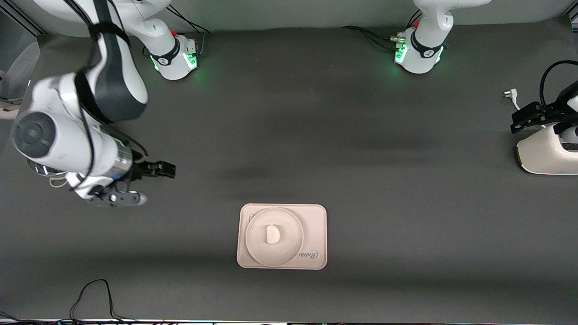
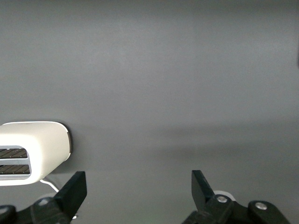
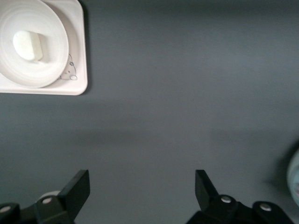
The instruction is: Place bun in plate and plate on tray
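Already the bun lay in the plate, near the plate's middle, and the plate sat on the tray. In the front view the bun's flat side faced the right arm's end of the table and its rounded side faced the left arm's end, so its long axis ran from the robots' bases toward the front camera. The tray's long sides ran from one arm's end of the table toward the other, and it lay on the dark table nearer to the front camera than either base. The plate sat toward the right arm's end of the tray, leaving a bare strip and the script at the left arm's end.

My right gripper hung over bare table toward the right arm's end, well apart from the tray; its fingers stood wide with nothing between them, and my right wrist view showed the tray, plate and bun off to one corner.

My left gripper waited at the left arm's end of the table, beside a white toaster. Its fingers also stood wide and empty over bare table, with the toaster's slots in my left wrist view.
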You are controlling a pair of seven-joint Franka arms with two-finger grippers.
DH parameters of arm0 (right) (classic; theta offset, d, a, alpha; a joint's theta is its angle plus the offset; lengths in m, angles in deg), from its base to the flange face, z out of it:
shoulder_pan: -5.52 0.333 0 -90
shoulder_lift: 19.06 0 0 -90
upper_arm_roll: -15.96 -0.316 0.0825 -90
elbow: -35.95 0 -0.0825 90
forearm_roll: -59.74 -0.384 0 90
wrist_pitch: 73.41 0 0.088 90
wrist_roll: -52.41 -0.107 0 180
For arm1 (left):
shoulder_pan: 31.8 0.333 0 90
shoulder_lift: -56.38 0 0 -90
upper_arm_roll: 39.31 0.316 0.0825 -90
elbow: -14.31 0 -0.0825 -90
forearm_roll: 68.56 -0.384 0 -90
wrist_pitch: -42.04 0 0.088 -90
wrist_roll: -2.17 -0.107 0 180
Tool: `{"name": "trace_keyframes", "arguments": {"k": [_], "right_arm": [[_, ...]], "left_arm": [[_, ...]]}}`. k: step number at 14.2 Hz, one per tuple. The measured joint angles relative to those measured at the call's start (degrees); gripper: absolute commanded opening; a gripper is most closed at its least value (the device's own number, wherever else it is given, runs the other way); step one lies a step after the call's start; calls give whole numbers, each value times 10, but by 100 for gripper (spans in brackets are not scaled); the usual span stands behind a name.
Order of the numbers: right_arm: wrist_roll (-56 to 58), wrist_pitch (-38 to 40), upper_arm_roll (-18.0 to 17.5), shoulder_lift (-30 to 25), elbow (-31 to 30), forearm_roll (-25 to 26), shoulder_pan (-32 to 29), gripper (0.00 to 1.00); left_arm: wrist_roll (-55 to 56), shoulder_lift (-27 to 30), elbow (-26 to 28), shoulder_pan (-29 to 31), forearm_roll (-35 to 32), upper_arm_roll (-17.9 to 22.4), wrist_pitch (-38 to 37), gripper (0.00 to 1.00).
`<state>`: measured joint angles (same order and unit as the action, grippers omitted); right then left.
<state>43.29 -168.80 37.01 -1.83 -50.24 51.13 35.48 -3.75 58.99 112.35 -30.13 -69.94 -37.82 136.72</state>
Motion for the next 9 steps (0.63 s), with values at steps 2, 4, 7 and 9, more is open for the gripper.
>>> {"name": "trace_keyframes", "arguments": {"k": [2,4,7,9], "right_arm": [[2,18,15,-24,-4,5,0,100],[4,21,31,-43,-11,13,0,100],[6,21,23,-63,-27,26,-31,100],[20,21,-65,-84,-51,32,-136,100]], "left_arm": [[0,0,0,0,0,0,-4,100],[0,0,0,0,0,0,-6,100],[0,0,0,0,0,0,-6,100],[0,0,0,0,0,0,-6,100]]}}
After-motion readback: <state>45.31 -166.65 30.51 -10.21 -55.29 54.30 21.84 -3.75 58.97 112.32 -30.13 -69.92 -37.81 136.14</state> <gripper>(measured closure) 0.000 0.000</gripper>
